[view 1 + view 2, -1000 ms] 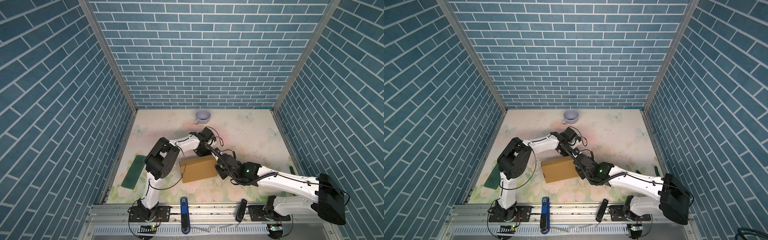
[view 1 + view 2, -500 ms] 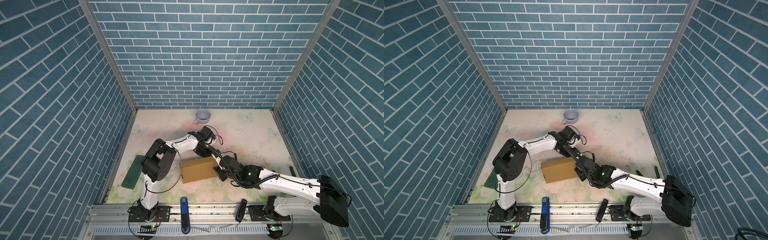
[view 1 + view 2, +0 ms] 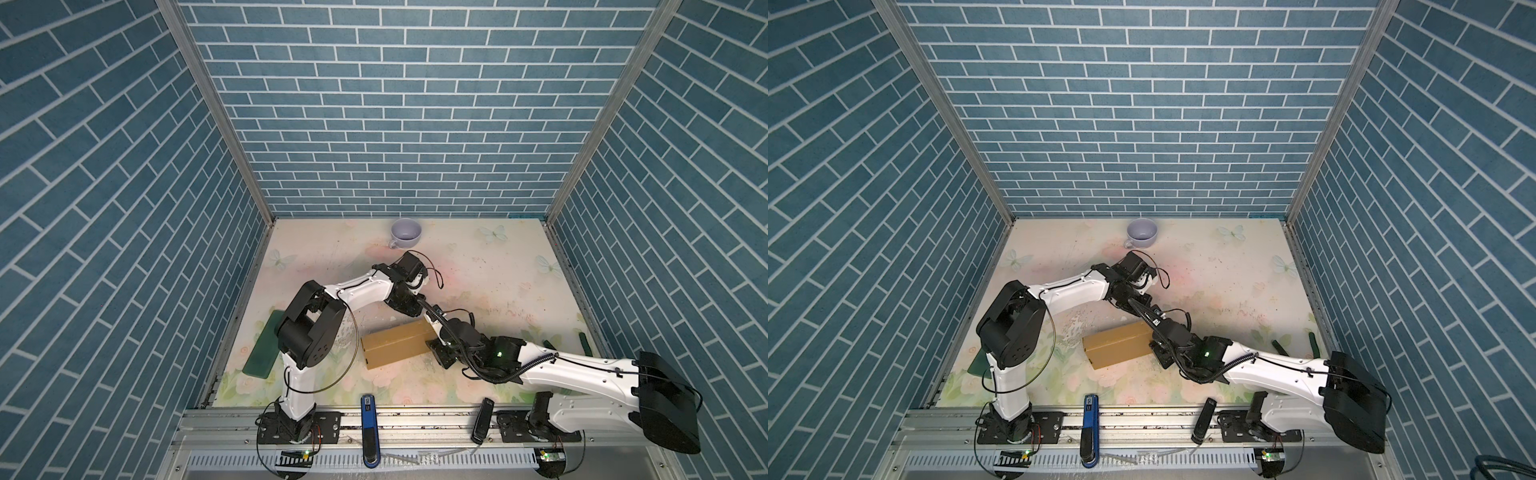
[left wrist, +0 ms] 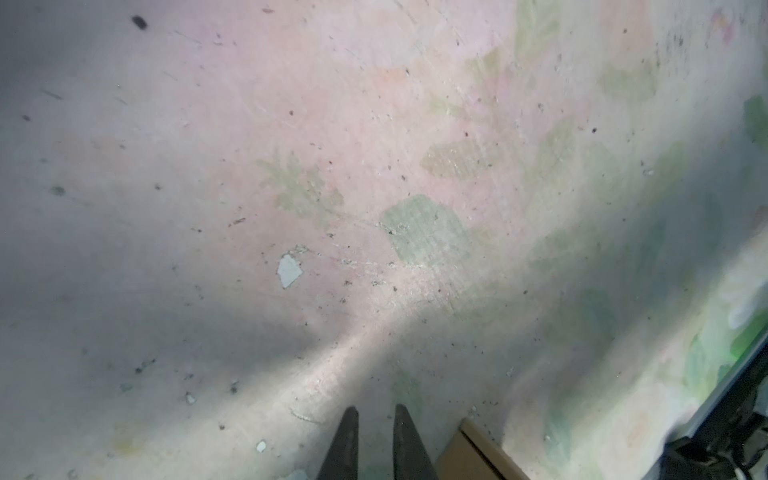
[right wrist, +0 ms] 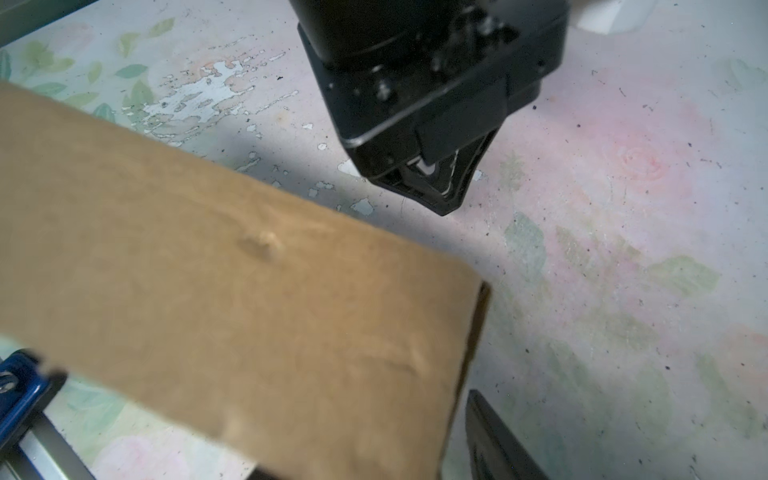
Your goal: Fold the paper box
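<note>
Cardboard first: the paper box (image 3: 395,345) sits on the table (image 3: 498,274) near the front edge, between the two arms. In both top views you see it (image 3: 1117,345) as a plain brown closed block.

Only the top views give you the wider scene. A lavender mug (image 3: 406,235) stands by the back wall, well apart from the box. A dark green board (image 3: 266,345) lies at the left edge, and the right arm (image 3: 582,374) reaches to the box's right end.

The left wrist view gives you what they cannot. The left fingers (image 4: 345,449) stand a narrow gap apart with bare table between them and nothing held. Just one corner of the box (image 4: 469,457) shows beside them.

The right wrist view shows those same fingers (image 5: 440,199) from outside, pointing down at the table just past the box's far edge. It also fills much of its frame with the box's broad face (image 5: 249,311). One of the right fingers (image 5: 498,440) shows just beside the box's end. The other is hidden behind the cardboard, so you cannot tell whether they grip it.
</note>
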Controlling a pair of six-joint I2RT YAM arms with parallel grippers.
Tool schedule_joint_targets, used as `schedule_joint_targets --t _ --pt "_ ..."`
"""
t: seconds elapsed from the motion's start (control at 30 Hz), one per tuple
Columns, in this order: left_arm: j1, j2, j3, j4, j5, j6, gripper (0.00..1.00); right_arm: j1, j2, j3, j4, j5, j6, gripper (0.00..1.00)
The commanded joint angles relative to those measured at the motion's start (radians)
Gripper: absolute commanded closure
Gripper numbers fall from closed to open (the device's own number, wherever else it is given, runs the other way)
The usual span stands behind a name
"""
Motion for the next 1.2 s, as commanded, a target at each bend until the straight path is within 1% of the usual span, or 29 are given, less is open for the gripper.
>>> schedule_joint_targets --t 0.0,0.1,0.23,0.37,0.47,0.57,0.63,0.73,0.83,0.9,0.97,1.17 --pt "0.004 -0.047 0.008 -0.016 -0.045 -0.018 0.74 0.009 -0.024 -0.026 0.022 0.008 0.047 0.44" --pt "0.022 -0.07 0.005 -0.016 -0.053 -0.031 0.68 0.011 -0.028 -0.031 0.023 0.007 0.048 0.43" --pt "0.047 -0.101 0.01 -0.038 -0.069 -0.028 0.63 0.013 -0.032 -0.037 0.025 0.008 0.05 0.43" --pt "0.102 -0.19 -0.018 -0.061 -0.081 -0.05 0.58 0.014 -0.049 -0.044 0.023 0.011 0.053 0.42" --pt "0.166 -0.321 -0.066 -0.094 -0.093 -0.091 0.53 0.016 -0.062 -0.041 0.013 0.009 0.051 0.4" --pt "0.234 -0.501 -0.129 -0.136 -0.094 -0.153 0.47 0.016 -0.07 -0.032 -0.001 -0.001 0.05 0.4" --pt "0.254 -0.623 -0.157 -0.196 -0.117 -0.185 0.42 0.015 -0.071 -0.03 -0.012 -0.005 0.05 0.39" --pt "0.257 -0.765 -0.181 -0.319 -0.163 -0.22 0.38 0.015 -0.072 -0.025 -0.02 -0.01 0.047 0.39" --pt "0.256 -0.888 -0.245 -0.394 -0.182 -0.268 0.34 0.015 -0.073 -0.026 -0.021 -0.017 0.043 0.39" --pt "0.257 -0.96 -0.296 -0.415 -0.187 -0.302 0.32 0.015 -0.072 -0.025 -0.019 -0.021 0.042 0.38" --pt "0.257 -1.024 -0.346 -0.417 -0.178 -0.337 0.3 0.015 -0.069 -0.024 -0.02 -0.023 0.042 0.39" --pt "0.257 -1.18 -0.531 -0.346 -0.095 -0.433 0.27 0.016 -0.08 -0.018 -0.055 -0.022 0.054 0.39"
